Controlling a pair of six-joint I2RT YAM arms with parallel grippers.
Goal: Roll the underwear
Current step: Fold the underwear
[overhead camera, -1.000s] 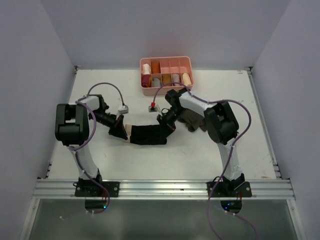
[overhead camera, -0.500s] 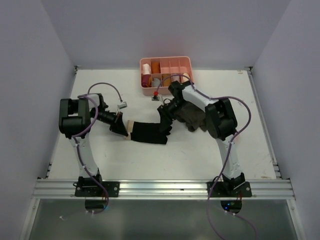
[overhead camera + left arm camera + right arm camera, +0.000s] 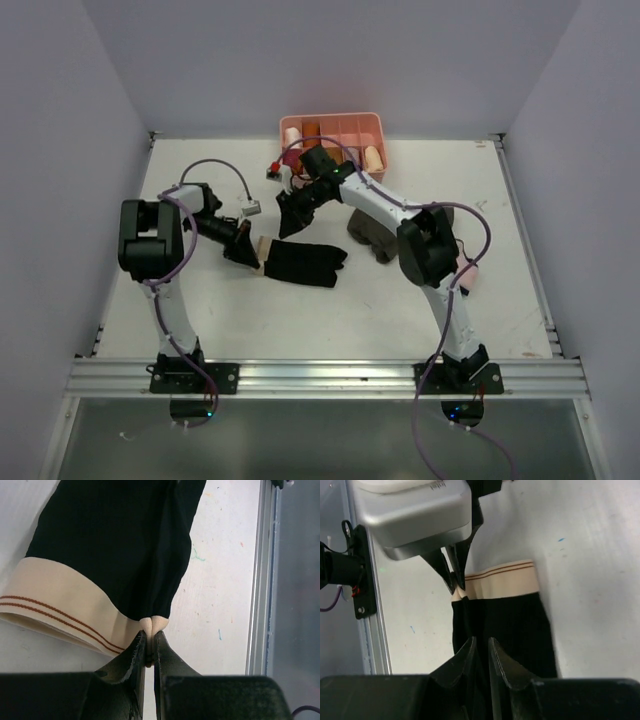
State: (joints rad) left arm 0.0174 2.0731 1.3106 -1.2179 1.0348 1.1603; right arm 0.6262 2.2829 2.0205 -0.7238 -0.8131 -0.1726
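The underwear (image 3: 303, 263) lies flat on the white table, black with a beige waistband (image 3: 262, 256) at its left end. My left gripper (image 3: 252, 250) is shut on a corner of the waistband; in the left wrist view the jaws (image 3: 150, 636) pinch a beige fold, with the black cloth (image 3: 115, 545) spreading beyond. My right gripper (image 3: 287, 222) hovers behind the underwear's left part, apart from it. In the right wrist view its jaws (image 3: 481, 642) stand nearly together with nothing between them, above the black cloth (image 3: 515, 625), and the left gripper (image 3: 454, 580) shows at the waistband (image 3: 500, 577).
A pink compartment tray (image 3: 335, 122) with several rolled garments stands at the back of the table. An olive-brown garment (image 3: 368, 232) lies bunched right of the underwear, under the right arm. The metal front rail (image 3: 255, 580) runs along the near table edge.
My right gripper has left the underwear's right end and swung back and left toward the tray. The underwear settled flat. My left gripper keeps its hold on the waistband.
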